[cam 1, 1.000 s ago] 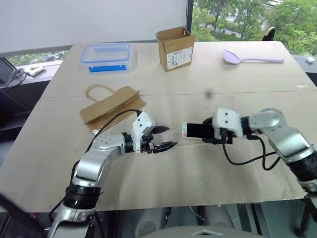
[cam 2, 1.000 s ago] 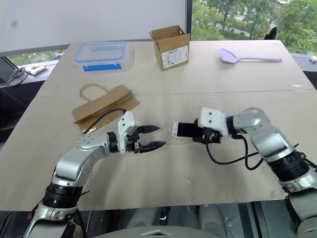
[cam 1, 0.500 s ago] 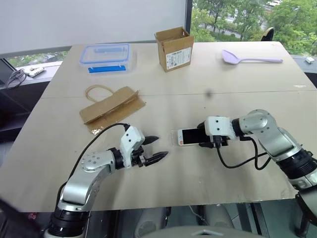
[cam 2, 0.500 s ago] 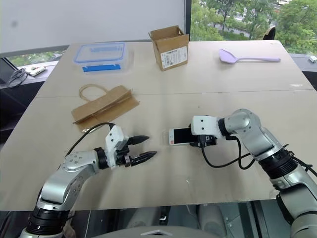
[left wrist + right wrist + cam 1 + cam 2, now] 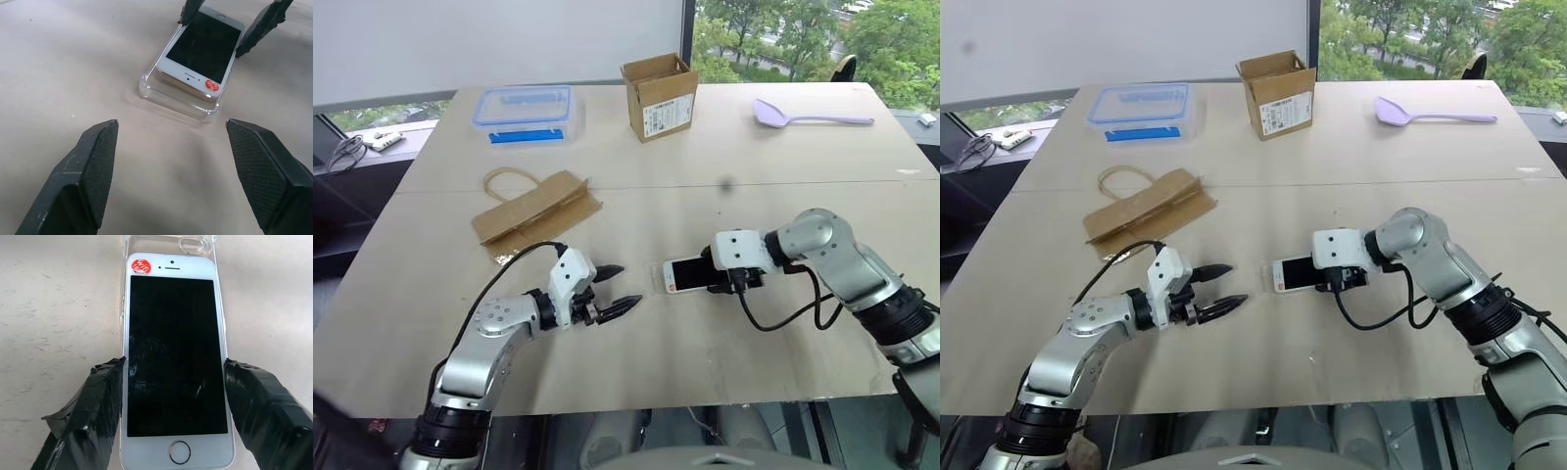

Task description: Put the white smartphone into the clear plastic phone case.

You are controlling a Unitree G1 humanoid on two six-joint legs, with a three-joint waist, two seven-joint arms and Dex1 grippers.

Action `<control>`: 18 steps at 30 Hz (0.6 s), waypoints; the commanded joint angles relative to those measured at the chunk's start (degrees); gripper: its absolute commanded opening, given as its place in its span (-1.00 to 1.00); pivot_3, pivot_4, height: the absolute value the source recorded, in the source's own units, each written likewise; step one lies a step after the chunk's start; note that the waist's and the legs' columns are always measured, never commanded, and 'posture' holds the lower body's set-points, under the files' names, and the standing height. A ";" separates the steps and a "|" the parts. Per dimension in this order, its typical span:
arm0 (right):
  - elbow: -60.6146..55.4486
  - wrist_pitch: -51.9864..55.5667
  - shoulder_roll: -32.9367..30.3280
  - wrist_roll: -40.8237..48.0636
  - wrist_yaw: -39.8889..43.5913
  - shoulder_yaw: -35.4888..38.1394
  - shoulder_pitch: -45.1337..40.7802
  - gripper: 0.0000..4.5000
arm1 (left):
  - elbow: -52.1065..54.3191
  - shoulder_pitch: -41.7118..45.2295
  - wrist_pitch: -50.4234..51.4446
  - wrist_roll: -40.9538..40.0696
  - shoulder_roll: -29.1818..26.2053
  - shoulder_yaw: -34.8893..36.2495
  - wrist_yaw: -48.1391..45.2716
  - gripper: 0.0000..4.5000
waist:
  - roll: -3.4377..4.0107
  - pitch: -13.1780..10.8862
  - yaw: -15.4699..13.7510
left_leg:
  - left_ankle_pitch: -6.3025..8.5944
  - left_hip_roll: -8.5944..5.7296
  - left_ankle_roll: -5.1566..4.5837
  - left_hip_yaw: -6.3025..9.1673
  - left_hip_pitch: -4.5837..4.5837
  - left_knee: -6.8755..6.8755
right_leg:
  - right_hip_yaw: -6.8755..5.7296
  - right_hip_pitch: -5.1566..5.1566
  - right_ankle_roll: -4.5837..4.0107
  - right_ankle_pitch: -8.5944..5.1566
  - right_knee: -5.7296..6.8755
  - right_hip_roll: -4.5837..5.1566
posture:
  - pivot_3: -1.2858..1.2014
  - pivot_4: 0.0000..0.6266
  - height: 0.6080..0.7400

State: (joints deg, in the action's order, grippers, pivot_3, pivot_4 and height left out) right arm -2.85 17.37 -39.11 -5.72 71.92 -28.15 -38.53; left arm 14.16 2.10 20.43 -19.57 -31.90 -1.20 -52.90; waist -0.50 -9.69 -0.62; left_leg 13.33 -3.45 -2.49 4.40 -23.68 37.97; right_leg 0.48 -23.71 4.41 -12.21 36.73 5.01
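Observation:
The white smartphone (image 5: pixel 173 357) lies screen up, a red sticker by its earpiece, with my right gripper (image 5: pixel 173 367) shut on its long edges. Beneath it sits the clear plastic phone case (image 5: pixel 171 98). The case's camera-cutout end (image 5: pixel 195 244) sticks out past the phone's top. In the left wrist view the phone's sticker end rests a little above the case's rim. From the head, the phone (image 5: pixel 683 274) is at mid-table by my right gripper (image 5: pixel 713 277). My left gripper (image 5: pixel 626 285) stands open to the left of the case, apart from it, with nothing between its fingers.
A flattened brown paper bag (image 5: pixel 536 213) lies behind my left arm. Farther back stand a clear blue-lidded box (image 5: pixel 527 110) and an open cardboard box (image 5: pixel 659 95). A purple spoon (image 5: pixel 808 116) lies at the back right. A black cable loops under my right wrist.
My right gripper has lowered the phone, still screen up, and set it down over the case. My left gripper has drawn back a little and sunk.

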 commanded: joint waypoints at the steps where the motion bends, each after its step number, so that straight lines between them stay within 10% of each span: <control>1: 1.63 0.75 1.35 -0.44 1.50 -1.69 -0.10 0.31 | -0.71 -0.21 -2.70 0.47 0.53 -0.94 -0.05 0.58 | 0.00 0.00 0.00 | 0.00 0.00 0.00 0.00 0.01 0.00 | 0.00 0.00 0.00 0.00 0.00 0.00 | 0.03 -0.52 1.00; 6: 3.37 0.19 3.78 1.48 1.75 -0.06 -0.90 0.94 | -1.19 -1.71 -4.80 0.88 0.50 -1.32 0.15 0.61 | 0.01 0.00 0.64 | 0.00 0.01 0.00 0.00 0.01 -0.07 | 0.02 -0.02 0.00 0.01 0.01 0.00 | 0.03 -0.52 1.00; 13: -0.09 3.92 3.81 7.23 -1.26 7.90 -0.05 0.94 | -0.46 -1.63 -3.93 0.47 -0.31 -1.57 -0.58 0.61 | 0.02 -0.01 0.85 | 0.00 -0.02 0.00 0.00 -0.02 -0.17 | 0.03 -0.10 0.04 0.04 0.00 0.03 | 0.03 -0.52 1.00; 16: -5.53 10.17 2.36 11.23 -2.27 12.48 1.68 1.00 | -0.51 -0.99 -3.09 -0.32 -0.13 -1.58 -0.88 0.25 | 0.03 -0.02 0.80 | 0.00 -0.02 0.00 0.01 -0.04 -0.20 | 0.03 -0.11 0.04 0.03 0.00 0.06 | 0.03 -0.52 1.00; 18: -8.91 13.39 0.67 13.20 -2.70 14.77 3.82 0.63 | -0.80 -0.43 -3.11 -0.16 0.10 -1.91 -0.97 -0.17 | 0.03 -0.02 0.74 | 0.00 -0.02 0.00 0.02 -0.05 -0.22 | 0.02 -0.12 0.04 0.03 -0.02 0.08 | 0.03 -0.52 1.00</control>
State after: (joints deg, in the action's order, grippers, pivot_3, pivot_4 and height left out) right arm -8.04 28.53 -37.38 5.32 69.59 -16.33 -35.38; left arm 12.23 1.13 17.48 -18.77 -31.80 -3.00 -53.59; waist -0.47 -9.70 0.12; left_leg 13.34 -3.47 -2.49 4.42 -23.73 37.73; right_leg 0.51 -23.84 4.45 -12.17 36.70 5.11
